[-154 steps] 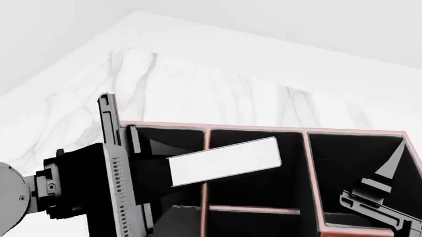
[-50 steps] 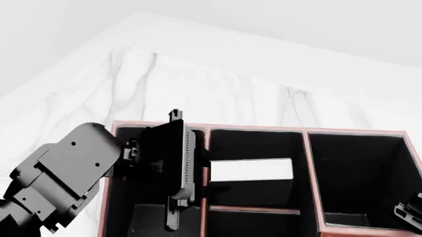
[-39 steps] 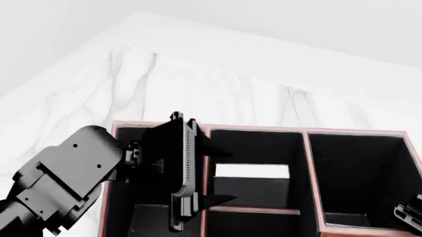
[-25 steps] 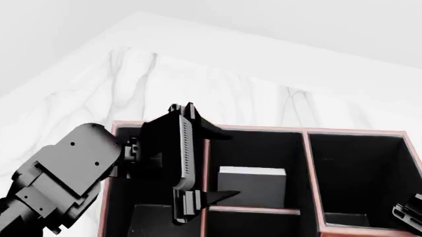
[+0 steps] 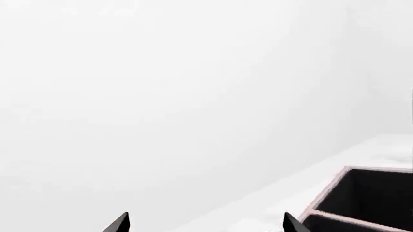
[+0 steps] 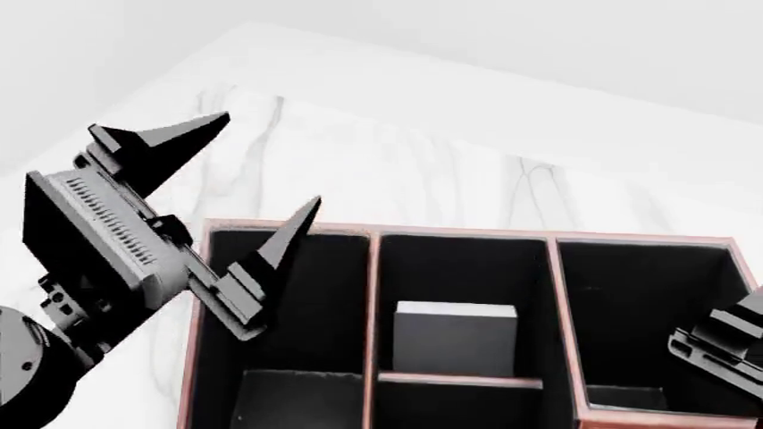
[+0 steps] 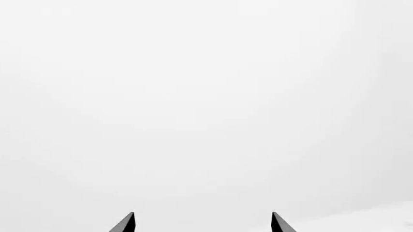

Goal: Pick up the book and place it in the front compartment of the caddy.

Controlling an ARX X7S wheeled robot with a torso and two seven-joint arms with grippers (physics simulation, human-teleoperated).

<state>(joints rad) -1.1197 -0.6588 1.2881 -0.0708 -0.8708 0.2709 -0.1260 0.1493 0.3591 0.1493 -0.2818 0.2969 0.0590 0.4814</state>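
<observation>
Left wrist view: my left gripper shows two fingertips spread wide, nothing between them, with a corner of the caddy beyond on the white tabletop.

Head view: my left gripper hangs wide and empty above the caddy's left corner. The book stands inside the middle back compartment, leaning against the cross divider. I judge it light, stiff and smooth-covered, best pinched across its thin faces. Pocket walls crowd it; room is free overhead.

Right wrist view: my right gripper is also wide, over blank white.
</observation>
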